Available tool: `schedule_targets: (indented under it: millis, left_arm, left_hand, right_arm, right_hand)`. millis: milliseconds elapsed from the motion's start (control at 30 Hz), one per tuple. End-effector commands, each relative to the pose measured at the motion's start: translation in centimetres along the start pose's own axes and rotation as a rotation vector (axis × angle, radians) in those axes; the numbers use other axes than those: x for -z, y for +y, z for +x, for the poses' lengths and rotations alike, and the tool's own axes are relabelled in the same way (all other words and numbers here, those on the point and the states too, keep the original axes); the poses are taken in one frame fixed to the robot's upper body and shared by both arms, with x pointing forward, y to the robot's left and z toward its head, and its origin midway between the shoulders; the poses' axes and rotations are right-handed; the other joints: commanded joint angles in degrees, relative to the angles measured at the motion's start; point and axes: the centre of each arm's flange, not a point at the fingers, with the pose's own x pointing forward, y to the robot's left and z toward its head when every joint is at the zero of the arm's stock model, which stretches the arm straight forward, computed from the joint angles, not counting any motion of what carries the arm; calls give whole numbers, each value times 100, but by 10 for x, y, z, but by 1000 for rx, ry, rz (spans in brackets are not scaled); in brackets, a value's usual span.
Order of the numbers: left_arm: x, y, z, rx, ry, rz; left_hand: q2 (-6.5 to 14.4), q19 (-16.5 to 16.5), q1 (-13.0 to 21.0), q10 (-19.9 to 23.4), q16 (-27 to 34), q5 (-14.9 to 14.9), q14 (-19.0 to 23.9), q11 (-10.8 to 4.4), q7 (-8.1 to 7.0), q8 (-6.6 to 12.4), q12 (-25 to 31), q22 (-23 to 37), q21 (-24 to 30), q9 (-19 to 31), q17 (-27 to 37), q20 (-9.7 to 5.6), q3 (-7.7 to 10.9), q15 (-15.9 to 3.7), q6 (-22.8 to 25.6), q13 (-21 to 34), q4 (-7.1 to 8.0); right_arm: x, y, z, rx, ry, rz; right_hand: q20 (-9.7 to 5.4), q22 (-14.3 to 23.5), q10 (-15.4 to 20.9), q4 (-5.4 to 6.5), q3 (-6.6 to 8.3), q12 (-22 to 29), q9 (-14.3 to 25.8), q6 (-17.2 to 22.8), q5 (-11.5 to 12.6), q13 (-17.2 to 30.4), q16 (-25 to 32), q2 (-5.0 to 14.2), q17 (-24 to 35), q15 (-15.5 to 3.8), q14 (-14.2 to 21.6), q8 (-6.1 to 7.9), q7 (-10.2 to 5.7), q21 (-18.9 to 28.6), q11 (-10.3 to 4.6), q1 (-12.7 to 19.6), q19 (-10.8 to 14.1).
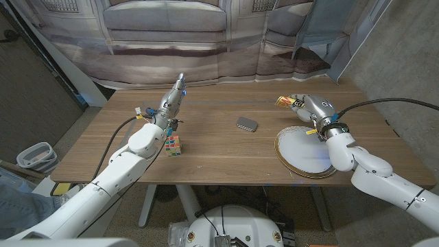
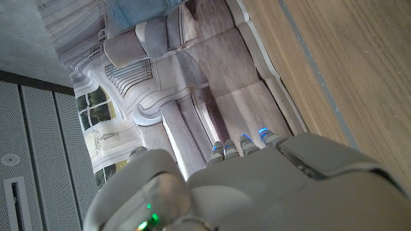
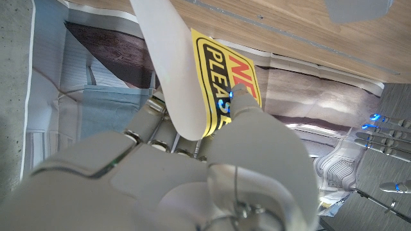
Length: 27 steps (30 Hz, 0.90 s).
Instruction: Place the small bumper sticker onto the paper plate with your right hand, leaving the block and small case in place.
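while the right hand (image 1: 307, 105) pinches the bumper sticker (image 3: 221, 77), its lettering is cut off. left hand (image 1: 173, 99) fingers straight, holding nothing, at 11 o'clock of the wooden table (image 1: 219, 154); a printed backdrop (image 1: 206, 41) hangs behind.

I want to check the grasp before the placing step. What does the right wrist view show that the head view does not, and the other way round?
Right wrist view alone: the print on the bumper sticker, yellow with black and red letters that read "PLEAS", and its curled white back, pinched in the right hand.

Head view alone: the paper plate below the hand, the small case in mid-table, the colourful block beside the left arm, and the left hand raised with nothing in it.

Both: the right hand holding the sticker above the wooden table.
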Motion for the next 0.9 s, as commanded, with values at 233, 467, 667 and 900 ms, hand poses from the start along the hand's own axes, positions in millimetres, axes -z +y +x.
schedule_targets:
  millis: [233, 467, 667, 900]
  left_arm:
    - [3, -3, 3, 15, 14, -1]
    - [2, -5, 3, 13, 18, 4]
    - [1, -6, 2, 15, 16, 8]
    - [2, -5, 1, 7, 18, -3]
  left_hand:
    - [21, -1123, 47, -418, 27, -13, -611, -9, 13, -21, 41, 14, 20, 22, 14, 10, -57, 45, 7, 21, 8]
    - [23, -1124, 49, -423, 27, -13, -613, -5, 16, -22, 39, 15, 20, 22, 14, 11, -62, 50, 4, 21, 9]
    - [24, -1124, 51, -421, 25, -14, -619, 0, 17, -20, 40, 15, 21, 22, 14, 7, -67, 58, 8, 22, 10]
    - [27, -1076, 54, -420, 31, -14, -607, -2, 12, -17, 41, 15, 41, 22, 15, 5, -76, 50, 15, 21, 12]
  right_arm:
    - [-5, -2, -20, 22, -26, 4]
    - [-9, -4, -25, 35, -41, 7]
    - [-9, -5, -30, 39, -51, -5]
    - [-8, -7, -36, 41, -53, -3]
  right_hand:
    - [-342, 13, 64, 25, 21, -18, 13, 77, -20, 28, -12, 30, 11, -633, -4, -12, -34, -35, -15, 14, -43]
    - [-322, 12, 74, 29, 24, -23, 12, 96, -22, 29, -13, 31, 11, -616, 4, -15, -39, -59, -31, 11, -91]
    - [-292, 11, 88, 29, 28, -27, 12, 116, -23, 29, -20, 30, 9, -607, 1, -18, -43, -92, -30, 12, -159]
    - [-292, 11, 119, 30, 34, -25, 12, 143, -23, 30, -27, 31, 6, -601, -5, -18, -41, -99, -32, 13, -161]
